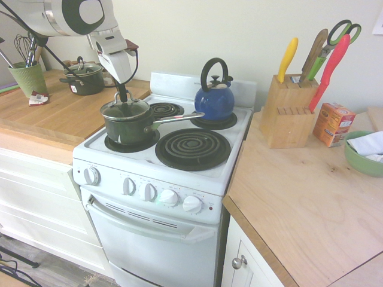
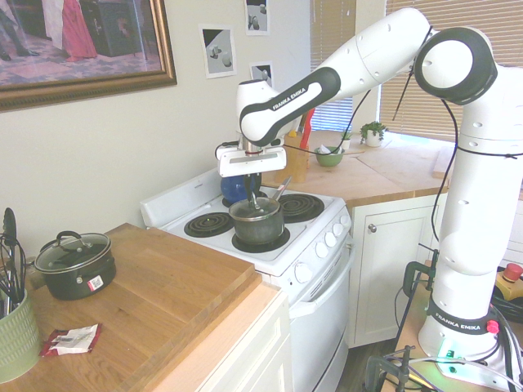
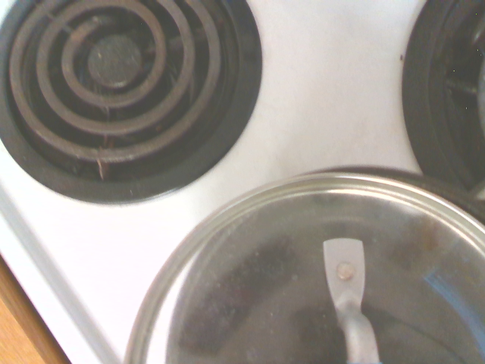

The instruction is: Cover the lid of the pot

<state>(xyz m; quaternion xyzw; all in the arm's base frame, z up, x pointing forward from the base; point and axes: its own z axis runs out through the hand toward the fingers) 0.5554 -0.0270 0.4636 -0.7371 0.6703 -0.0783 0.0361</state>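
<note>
Glass lid (image 1: 124,109) sits level on the dark green saucepan (image 1: 129,127), its silver rim matching the pan's mouth all round, and I hold my gripper shut at its small silver handle, fingers drawn narrow and pointing straight down. From the wrist I look through the glass and see the handle's rivet plate on top of the lid.

That pan stands on the near left burner of the white stove (image 1: 179,179), its long silver handle (image 1: 176,118) reaching right, out over the gap between the burners. Just right of it lies the bare large coil (image 1: 192,147); behind it, the small far left coil (image 1: 164,109). A blue kettle (image 1: 214,99) with a black arched handle occupies the far right burner.

On the wooden counter (image 1: 54,119) to the left sit a squat dark pot (image 1: 84,78) with its own lid and a green utensil cup (image 1: 27,76). Right of the stove, a knife block (image 1: 287,110), an orange box (image 1: 333,123) and a green bowl (image 1: 362,156) rest on the other counter.
</note>
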